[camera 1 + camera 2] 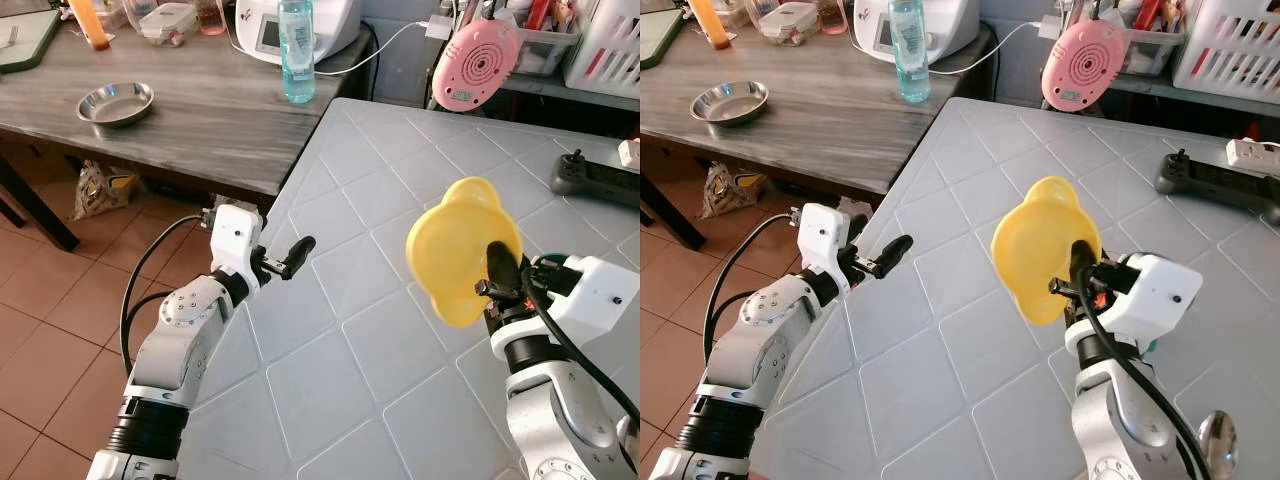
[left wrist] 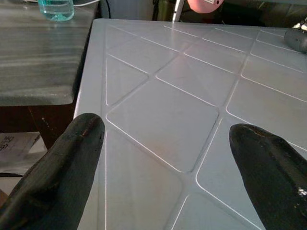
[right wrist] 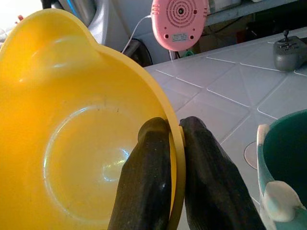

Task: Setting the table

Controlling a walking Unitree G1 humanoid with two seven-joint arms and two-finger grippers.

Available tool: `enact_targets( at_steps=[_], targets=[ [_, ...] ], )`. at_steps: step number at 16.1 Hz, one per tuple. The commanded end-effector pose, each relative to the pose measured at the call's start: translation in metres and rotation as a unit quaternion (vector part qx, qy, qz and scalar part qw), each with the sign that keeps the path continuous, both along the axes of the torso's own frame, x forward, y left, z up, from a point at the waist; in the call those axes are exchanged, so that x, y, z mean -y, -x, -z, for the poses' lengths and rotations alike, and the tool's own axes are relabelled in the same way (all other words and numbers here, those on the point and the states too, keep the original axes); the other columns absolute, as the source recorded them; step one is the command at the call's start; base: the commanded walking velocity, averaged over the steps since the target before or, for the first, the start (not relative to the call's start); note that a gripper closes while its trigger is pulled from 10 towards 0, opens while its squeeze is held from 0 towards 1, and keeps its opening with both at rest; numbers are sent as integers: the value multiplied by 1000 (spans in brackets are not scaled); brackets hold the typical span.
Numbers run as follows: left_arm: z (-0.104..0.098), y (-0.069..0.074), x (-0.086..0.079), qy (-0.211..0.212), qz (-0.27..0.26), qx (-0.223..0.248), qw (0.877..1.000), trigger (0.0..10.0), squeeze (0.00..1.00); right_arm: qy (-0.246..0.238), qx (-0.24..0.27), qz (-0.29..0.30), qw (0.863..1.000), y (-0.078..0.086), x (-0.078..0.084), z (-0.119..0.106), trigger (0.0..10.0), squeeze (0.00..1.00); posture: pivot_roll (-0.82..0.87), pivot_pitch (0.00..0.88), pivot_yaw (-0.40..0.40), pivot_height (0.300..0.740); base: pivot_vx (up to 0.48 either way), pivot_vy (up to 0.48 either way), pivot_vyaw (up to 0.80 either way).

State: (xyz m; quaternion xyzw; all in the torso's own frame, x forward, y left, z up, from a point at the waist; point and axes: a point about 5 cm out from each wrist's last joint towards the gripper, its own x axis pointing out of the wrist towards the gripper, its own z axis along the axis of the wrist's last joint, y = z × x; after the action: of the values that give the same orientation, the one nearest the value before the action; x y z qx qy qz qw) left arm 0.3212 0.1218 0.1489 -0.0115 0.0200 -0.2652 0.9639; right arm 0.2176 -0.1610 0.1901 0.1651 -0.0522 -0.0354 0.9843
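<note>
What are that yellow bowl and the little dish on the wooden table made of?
The yellow bowl, pinched at its rim by the right gripper, looks like glossy moulded plastic: even colour, soft highlights, thin wall. The small dish looks like stainless steel: grey, mirror-like sheen.

There are two counters: one grey tiled counter [image 1: 400, 330] and one wooden counter [image 1: 200, 110]. One yellow bowl [image 1: 455, 250], one green cup [image 3: 288, 167], one steel dish [image 1: 115, 103], one clear bottle [image 1: 296, 50], one pink round device [image 1: 475, 65], one black controller [image 1: 590, 180], one spoon [image 1: 1217, 440].
</note>
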Motion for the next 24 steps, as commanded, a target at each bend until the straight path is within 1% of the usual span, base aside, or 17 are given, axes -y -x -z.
enact_targets(
  at_steps=[1,3,5,7,11,16,21,24],
  targets=[
    [-1,-2,-1,-4,-4,2,1000,10000,0,-2,4,-2,1000,1,-2,0,0,0,16,132,-7,740,0,0,0],
    [-1,-3,-1,-1,-2,-4,1000,10000,0,-2,4,1,1000,1,-2,1,0,0,15,134,-4,740,0,0,0],
    [3,1,2,-4,7,-12,1000,10000,0,-3,3,3,1000,2,-2,2,0,0,14,137,-1,740,0,0,0],
    [4,2,4,-5,10,-15,1000,10000,0,-4,1,5,1000,3,-1,3,0,0,14,138,-1,740,0,0,0],
    [2,1,5,-9,16,-17,1000,10000,0,-6,0,3,1000,2,-3,4,0,0,15,138,1,740,-278,0,0],
    [4,3,6,-11,21,-23,999,10000,0,-7,-3,5,1000,3,-3,6,0,0,14,139,5,740,-296,0,0],
    [3,2,7,-12,30,-21,999,10000,0,-9,-3,9,1000,2,-2,7,0,0,16,135,7,740,-291,0,0],
    [4,2,8,-14,36,-19,999,10000,0,-8,-2,9,1000,2,-2,7,0,0,17,136,7,740,0,0,0]
  ],
)
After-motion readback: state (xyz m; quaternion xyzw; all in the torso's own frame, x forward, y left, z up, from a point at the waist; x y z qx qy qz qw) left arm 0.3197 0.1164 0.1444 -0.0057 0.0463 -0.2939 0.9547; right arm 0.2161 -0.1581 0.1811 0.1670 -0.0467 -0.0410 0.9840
